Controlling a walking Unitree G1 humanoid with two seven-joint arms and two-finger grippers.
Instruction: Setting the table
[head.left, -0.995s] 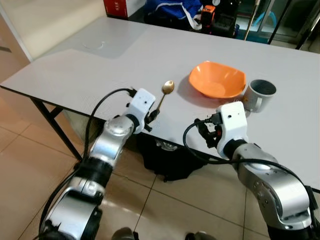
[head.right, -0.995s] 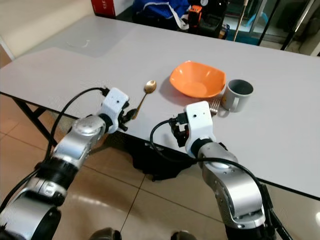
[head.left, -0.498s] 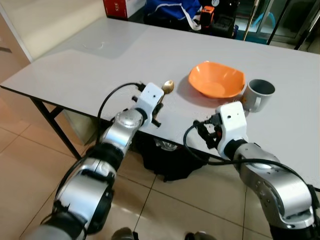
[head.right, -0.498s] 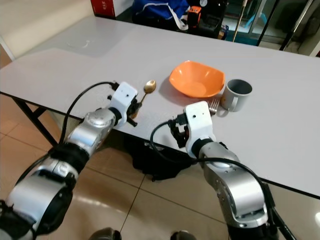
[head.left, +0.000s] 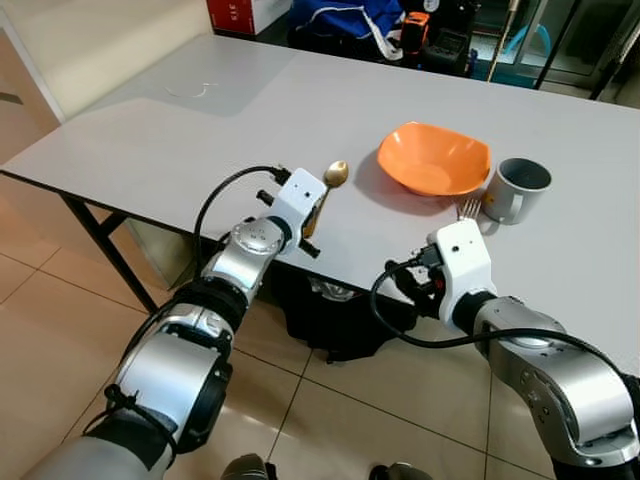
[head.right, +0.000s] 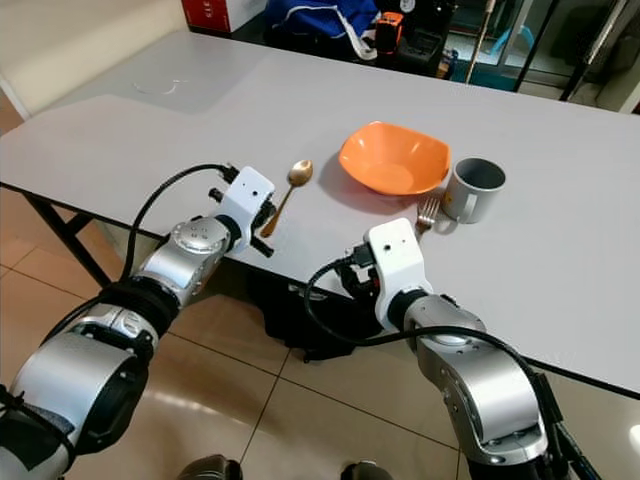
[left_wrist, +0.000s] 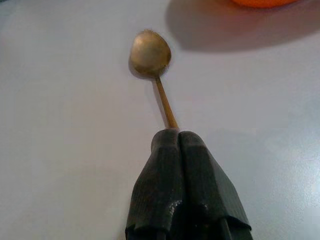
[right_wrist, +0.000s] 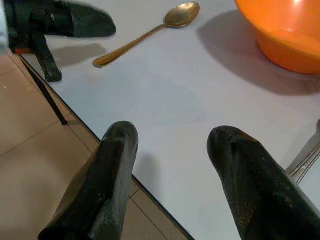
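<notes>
- On the grey surface (head.left: 180, 140), near its front edge, lies a gold spoon (head.left: 327, 190), bowl end pointing away from the robot and handle running back toward the edge.
- The left gripper (left_wrist: 179, 137) sits at the handle end of the spoon; its 2 black fingers are pressed together above the handle, so the jaws are shut on nothing and the spoon lies free.
- Beside the spoon's bowl, toward the robot's right, stands an orange bowl (head.left: 434, 158).
- A grey mug (head.left: 519, 188) stands just beside the orange bowl, and a fork (head.right: 427, 212) lies in front of the 2.
- The right gripper (right_wrist: 172, 145) hovers at the surface's front edge, jaws released and spread wide, grasping nothing.
</notes>
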